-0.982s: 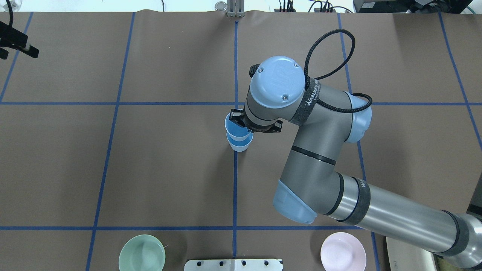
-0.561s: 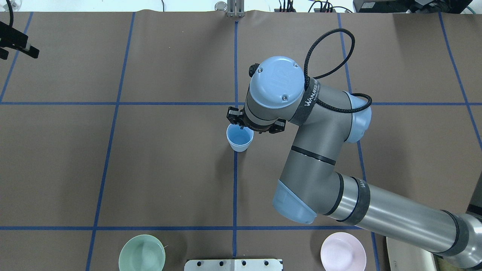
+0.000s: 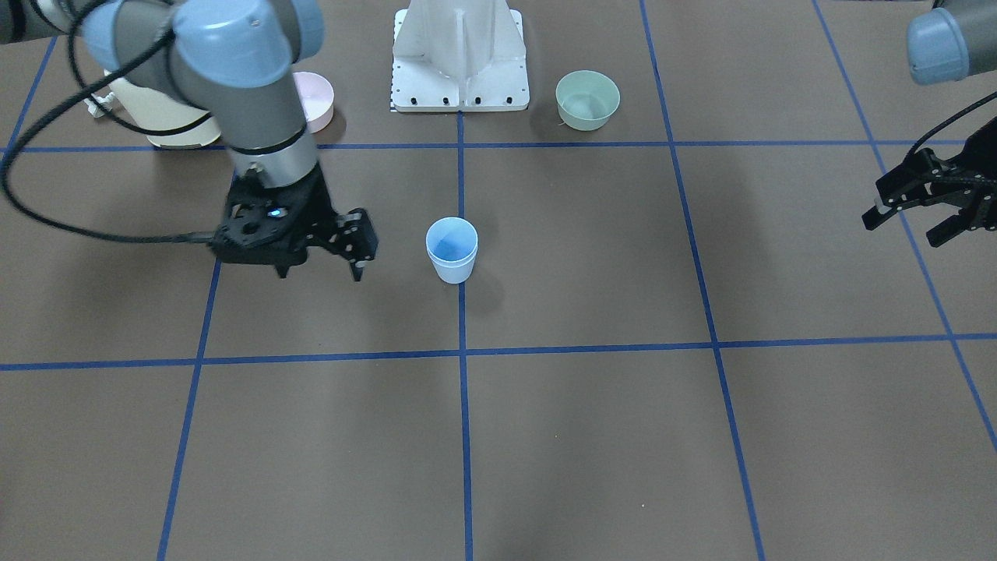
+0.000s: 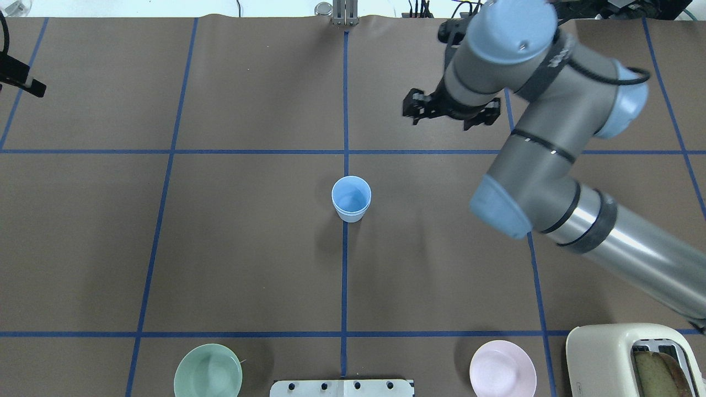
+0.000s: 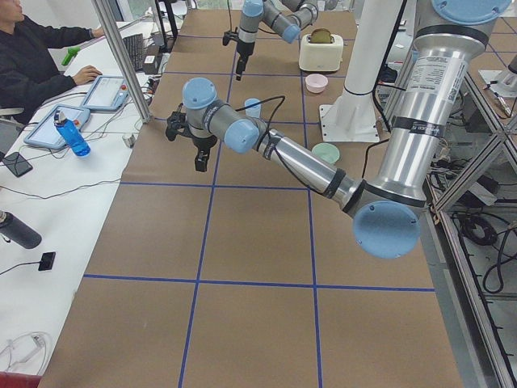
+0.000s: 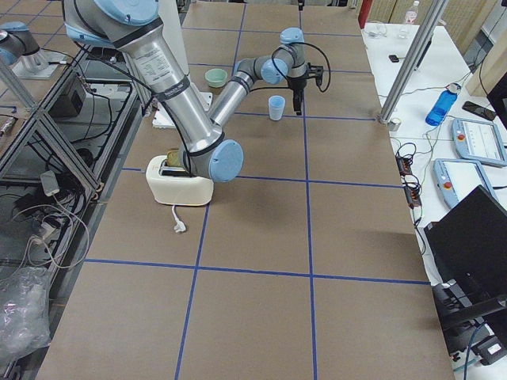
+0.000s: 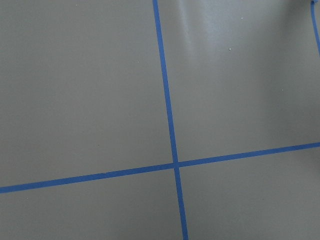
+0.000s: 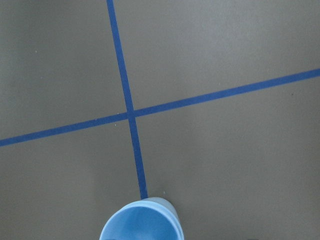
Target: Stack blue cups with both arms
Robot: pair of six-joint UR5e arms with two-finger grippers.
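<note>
The two blue cups (image 4: 351,198) stand nested as one upright stack on the centre blue line; the stack also shows in the front view (image 3: 452,249) and at the bottom of the right wrist view (image 8: 141,224). My right gripper (image 4: 449,113) is open and empty. It hangs above the table, well clear of the stack, toward the far right; in the front view (image 3: 321,269) it is left of the cups. My left gripper (image 3: 902,228) is open and empty at the far left edge of the table, only partly seen in the overhead view (image 4: 22,82).
A mint-green bowl (image 4: 208,370) and a pink bowl (image 4: 502,368) sit near the robot's base plate (image 4: 342,387). A cream toaster (image 4: 629,358) with bread stands at the near right corner. Blue tape lines grid the brown table.
My right gripper let the upper cup drop into the lower one, then rose and swung away to the far right, open. The cups now stand nested.
</note>
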